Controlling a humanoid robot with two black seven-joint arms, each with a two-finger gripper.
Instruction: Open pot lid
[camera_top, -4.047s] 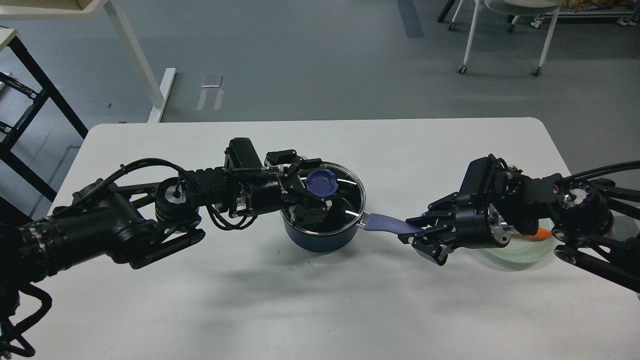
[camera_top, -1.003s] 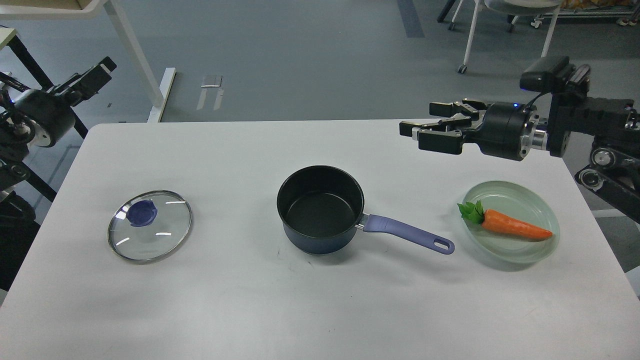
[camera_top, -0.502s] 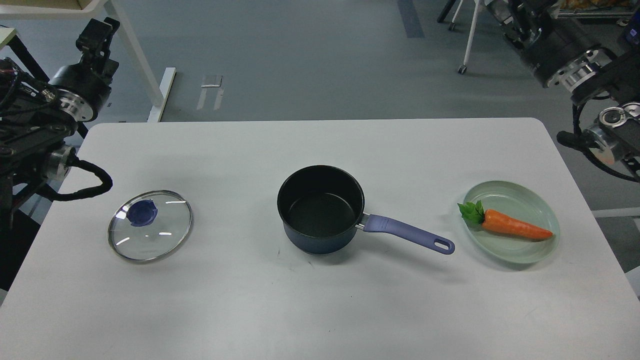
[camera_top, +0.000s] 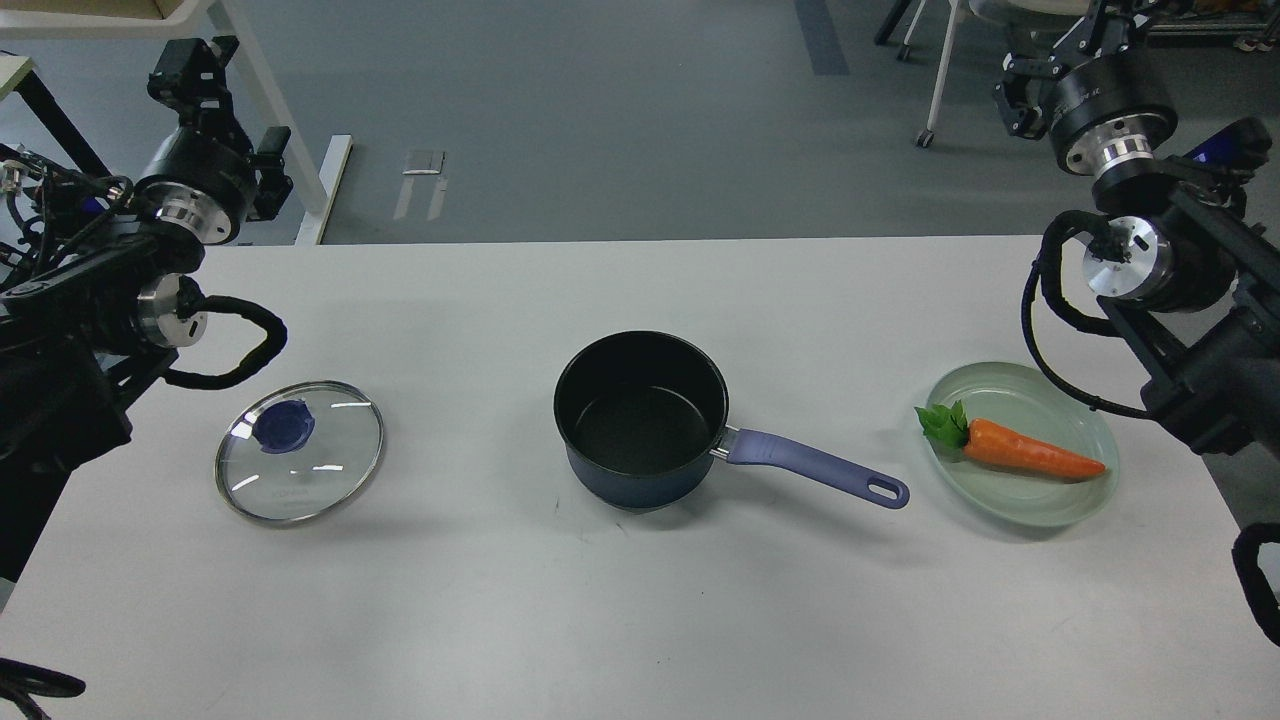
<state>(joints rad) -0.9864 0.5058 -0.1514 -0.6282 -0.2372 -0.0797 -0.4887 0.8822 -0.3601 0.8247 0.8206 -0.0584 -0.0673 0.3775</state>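
Observation:
The pot (camera_top: 640, 420), a dark navy saucepan with a black inside, stands uncovered in the middle of the table, its purple-blue handle (camera_top: 815, 468) pointing right. The lid (camera_top: 300, 450), clear glass with a steel rim and a purple-blue knob (camera_top: 284, 425), lies flat on the table to the left, well apart from the pot. My left gripper (camera_top: 190, 62) is raised beyond the table's far left corner, holding nothing I can see. My right gripper (camera_top: 1095, 25) is raised at the top right, cut off by the frame edge. My left gripper's fingers are spread wide open.
A pale green glass plate (camera_top: 1040, 508) with an orange carrot (camera_top: 1030, 452) sits at the right of the white table (camera_top: 620, 620). White desk legs (camera_top: 270, 110) stand behind my left arm and a wheeled chair (camera_top: 1000, 70) stands behind my right arm.
Four seconds ago the lid sat on the pot with my left gripper at its knob and my right gripper at the handle. Both arms have since pulled up and away; over the last second only the arms moved.

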